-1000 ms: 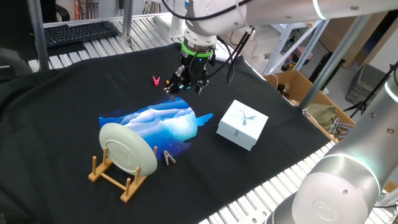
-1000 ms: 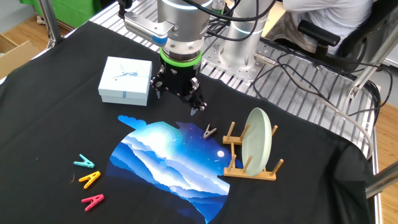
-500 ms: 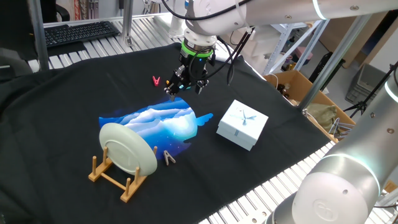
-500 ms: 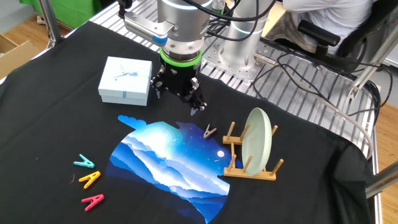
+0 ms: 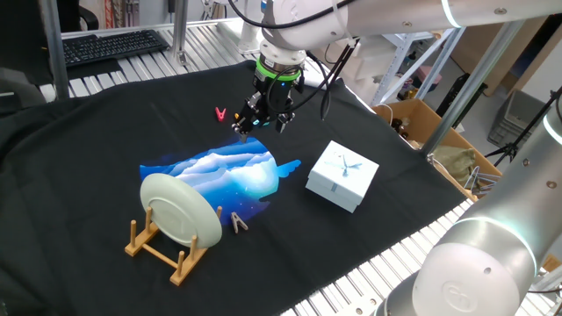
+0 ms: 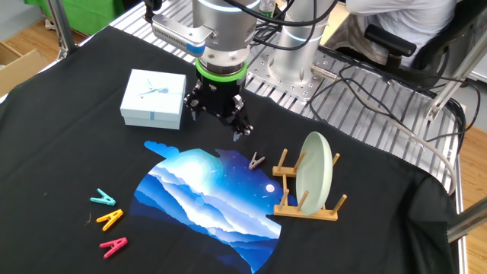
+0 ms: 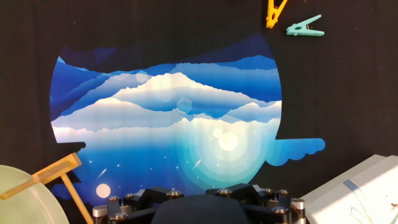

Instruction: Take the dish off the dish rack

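Observation:
The dish [image 5: 180, 209] is a pale mint-white plate standing on edge between the pegs of the small wooden dish rack [image 5: 162, 254] at the near left. In the other fixed view the dish [image 6: 313, 173] stands in the rack [image 6: 304, 209] at the right. The hand view shows the dish's rim [image 7: 25, 199] and a piece of the rack [image 7: 56, 174] in the lower left corner. My gripper [image 5: 261, 125] hangs above the cloth beyond the blue mat, well away from the dish. In the other fixed view its [image 6: 217, 122] fingers are spread and empty.
A blue landscape mat [image 5: 224, 171] lies between gripper and rack. A square white gift box [image 5: 342, 175] sits to the right. A wooden clothespin [image 5: 239, 222] lies beside the rack and a red one [image 5: 221, 113] lies farther back. Coloured clothespins [image 6: 110, 219] lie past the mat.

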### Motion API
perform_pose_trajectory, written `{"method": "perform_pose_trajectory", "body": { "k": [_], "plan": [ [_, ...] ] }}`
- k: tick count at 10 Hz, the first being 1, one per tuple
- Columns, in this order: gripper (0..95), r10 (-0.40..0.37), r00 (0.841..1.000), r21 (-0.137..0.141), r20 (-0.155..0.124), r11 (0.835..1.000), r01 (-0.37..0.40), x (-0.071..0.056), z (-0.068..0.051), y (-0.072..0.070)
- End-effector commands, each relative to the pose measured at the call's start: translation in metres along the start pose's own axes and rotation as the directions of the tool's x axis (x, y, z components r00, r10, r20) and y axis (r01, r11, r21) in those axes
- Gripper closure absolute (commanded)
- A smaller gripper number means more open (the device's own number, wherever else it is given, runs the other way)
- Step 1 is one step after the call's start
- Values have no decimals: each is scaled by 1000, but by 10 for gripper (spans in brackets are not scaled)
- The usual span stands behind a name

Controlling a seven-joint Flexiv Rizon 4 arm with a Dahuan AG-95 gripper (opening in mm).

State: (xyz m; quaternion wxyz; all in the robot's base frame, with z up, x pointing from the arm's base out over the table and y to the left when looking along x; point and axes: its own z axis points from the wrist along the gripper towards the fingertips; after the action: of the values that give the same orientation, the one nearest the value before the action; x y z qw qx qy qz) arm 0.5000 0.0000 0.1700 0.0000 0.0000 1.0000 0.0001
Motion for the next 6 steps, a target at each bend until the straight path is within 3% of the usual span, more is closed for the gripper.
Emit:
{"method": "perform_pose_trajectory", "body": {
  "k": [1, 2, 6],
  "plan": [
    [0, 0, 1000, 0, 0, 1000, 0, 0, 0, 0],
    [950, -76, 992, -12, -101, 997, 75, 0, 1, 0],
    [950, -71, 993, -12, -100, 997, 70, 2, 3, 3]
  ]
}}
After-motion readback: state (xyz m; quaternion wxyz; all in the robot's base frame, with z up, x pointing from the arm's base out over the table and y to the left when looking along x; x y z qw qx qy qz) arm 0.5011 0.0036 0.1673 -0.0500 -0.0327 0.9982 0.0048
